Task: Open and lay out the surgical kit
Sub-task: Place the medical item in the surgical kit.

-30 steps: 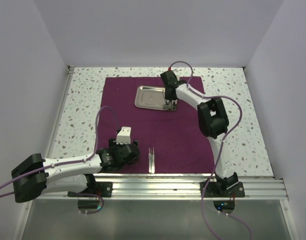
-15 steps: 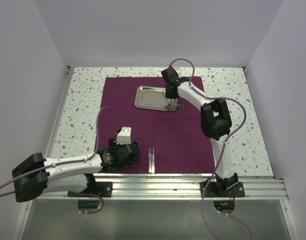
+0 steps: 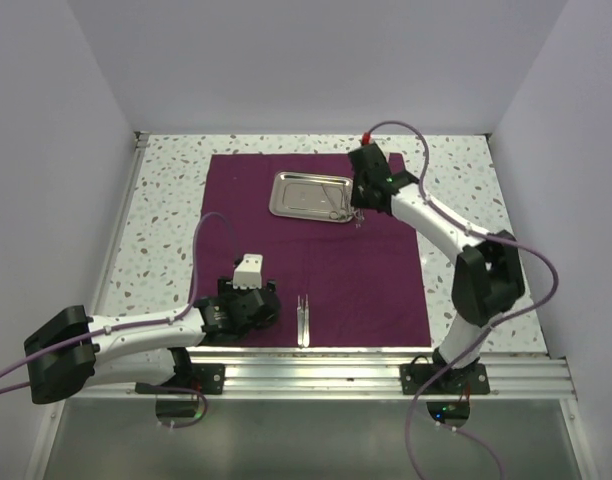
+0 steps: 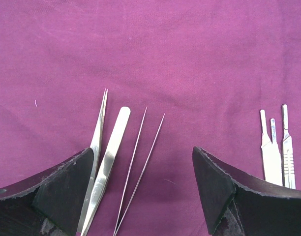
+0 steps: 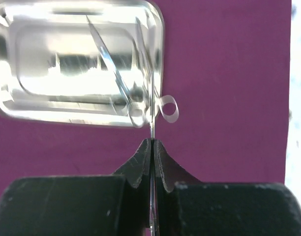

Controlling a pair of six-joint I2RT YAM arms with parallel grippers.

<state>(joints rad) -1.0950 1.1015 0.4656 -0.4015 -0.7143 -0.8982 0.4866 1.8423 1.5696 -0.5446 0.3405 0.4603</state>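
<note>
The maroon cloth wrap (image 3: 376, 280) lies opened flat on the speckled table (image 3: 166, 200), with the steel tray (image 3: 296, 192) on its far half. The right gripper (image 5: 152, 141) sits just off the tray's near right corner, its fingers pressed together on a slim steel instrument (image 5: 152, 129) seen edge-on; which instrument it is, I can't tell. The tray lies at 11 o'clock from those fingers, and the scissors (image 5: 117, 78) lie in it, one ring handle hanging over the rim at 1 o'clock.

The left gripper (image 4: 142, 157) is at the cloth's near edge, spread wide and holding nothing. Broad tweezers (image 4: 106, 162) and fine-pointed forceps (image 4: 133, 162) lie on the cloth between its fingers, pointing to 12 o'clock. Three flat steel handles (image 4: 273, 157) lie outside the right finger at 3 o'clock
</note>
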